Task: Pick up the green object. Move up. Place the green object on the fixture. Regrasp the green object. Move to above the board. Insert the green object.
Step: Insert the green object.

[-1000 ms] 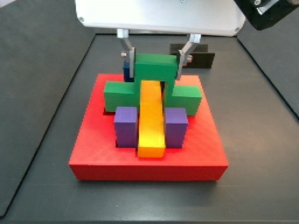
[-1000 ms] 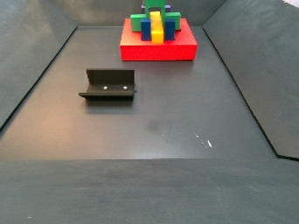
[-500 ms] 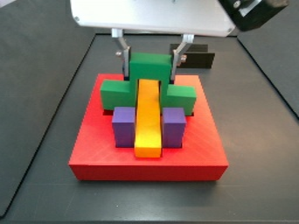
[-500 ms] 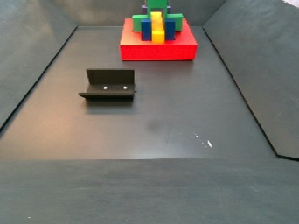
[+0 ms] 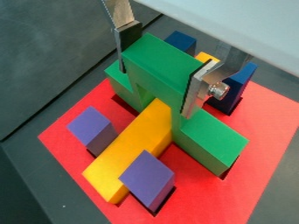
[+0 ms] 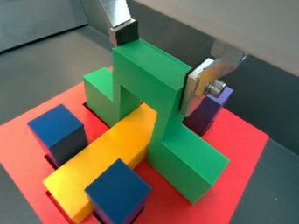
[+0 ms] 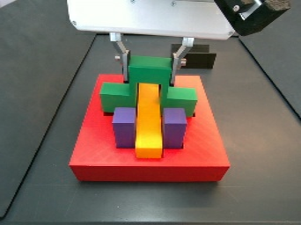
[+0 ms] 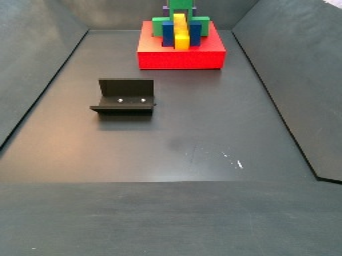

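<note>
Wrist view: gripper [image 5: 158, 66] over the board [image 5: 65, 140], silver fingers [image 5: 121, 35] either side of the top block of the green object [image 5: 176, 101]. Plates right beside the block's side faces; firm contact or small gap cannot be told. Green object upright, straddling the yellow bar [image 5: 135, 149], feet down on the red slab. Purple posts [image 5: 91, 127] flank the bar, blue posts [image 5: 181, 41] behind.

Other wrist view: gripper [image 6: 163, 61] same pose, fingers [image 6: 198, 83] bracketing green object [image 6: 152, 92] at its raised middle. Yellow bar [image 6: 105, 157] passes under the notch. Blue posts [image 6: 59, 131] on board [image 6: 251, 188] near, a purple post [image 6: 208, 109] beside one finger.

Side view: gripper [image 7: 150, 54] above the rear of board [image 7: 147, 158], fingers [image 7: 119, 54] hugging green object [image 7: 148, 79]; yellow bar [image 7: 150, 119] between purple posts [image 7: 123, 125].

Other side view: fixture [image 8: 124, 97] on the floor, well apart from board [image 8: 181, 58] at the far end; green object [image 8: 178, 18] on top, gripper itself not made out.
</note>
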{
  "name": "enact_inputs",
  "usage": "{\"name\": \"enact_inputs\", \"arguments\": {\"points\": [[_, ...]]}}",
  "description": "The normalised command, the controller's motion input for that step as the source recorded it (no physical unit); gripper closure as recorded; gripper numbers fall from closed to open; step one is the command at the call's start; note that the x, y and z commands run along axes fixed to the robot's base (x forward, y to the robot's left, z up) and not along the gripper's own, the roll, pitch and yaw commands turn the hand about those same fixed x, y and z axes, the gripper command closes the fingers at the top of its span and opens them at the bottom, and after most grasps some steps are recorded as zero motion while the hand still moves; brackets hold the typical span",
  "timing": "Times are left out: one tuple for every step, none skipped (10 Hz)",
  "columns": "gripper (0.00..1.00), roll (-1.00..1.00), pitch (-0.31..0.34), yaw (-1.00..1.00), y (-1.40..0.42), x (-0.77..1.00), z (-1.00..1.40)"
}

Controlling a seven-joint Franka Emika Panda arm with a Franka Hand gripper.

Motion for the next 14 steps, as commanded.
{"name": "enact_inputs", "arguments": {"points": [[1.00, 0.00, -0.029, -0.13, 0.19, 0.24, -0.11], [1.00, -0.10, 0.000, 0.00, 0.19, 0.09, 0.00], [1.00, -0.06, -0.004, 0.08, 0.00, 0.18, -0.05], [1.00, -0.08, -0.021, 0.22, -0.01, 0.24, -0.05], [1.00, -0.06, -0.009, 0.17, 0.00, 0.15, -0.10], [1.00, -0.08, 0.000, 0.18, 0.00, 0.17, -0.09], [1.00, -0.09, 0.000, 0.18, 0.00, 0.09, -0.06], [1.00, -0.08, 0.000, 0.11, 0.00, 0.08, 0.00], [1.00, -0.07, 0.000, 0.08, 0.03, 0.03, 0.00], [1.00, -0.03, 0.000, 0.05, 0.00, 0.00, 0.00], [1.00, -0.04, 0.000, 0.04, 0.00, 0.00, 0.00], [1.00, -0.11, -0.054, 0.00, 0.00, -0.09, -0.03], [1.00, -0.02, -0.056, -0.06, 0.00, -0.13, -0.07], [1.00, -0.03, -0.070, -0.01, -0.05, -0.07, -0.05]]}}
